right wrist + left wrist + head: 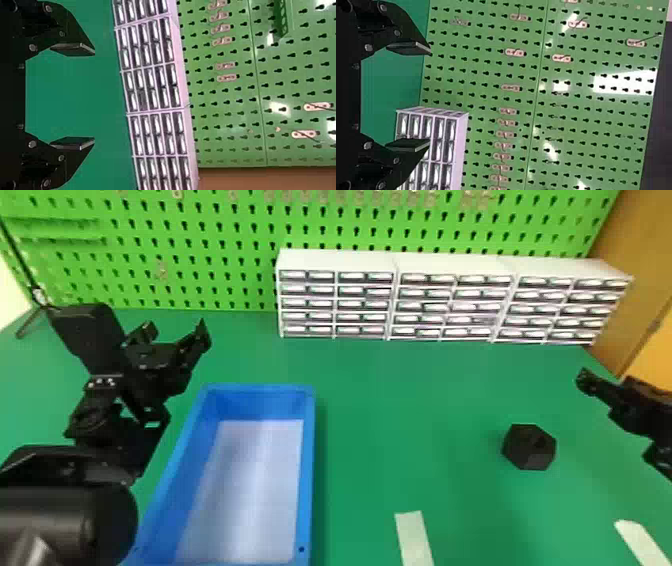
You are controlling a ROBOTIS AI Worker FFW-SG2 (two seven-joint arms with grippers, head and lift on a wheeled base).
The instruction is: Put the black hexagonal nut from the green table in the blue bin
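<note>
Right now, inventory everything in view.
Hexagonal nut: one, black, table, right of bin
Bin: one, blue, table's left
Table: one, green, under both
Strips: two, white, table's near side
Drawer cabinets: three, white, table's back
Pegboard: one, green, behind cabinets
Hooks: several, pale, on pegboard
Panel: one, brown, right
Thin stand: one, black, back left
Left gripper: one, black, left of bin, jaws open
Right gripper: one, black, right of nut, jaws open

The left gripper (175, 329), fingers apart, faces a green pegboard (482, 71) dotted with what look like small hooks (515, 52), while a white drawer cabinet (461, 146) stands near it on the green table (391, 87).
</note>
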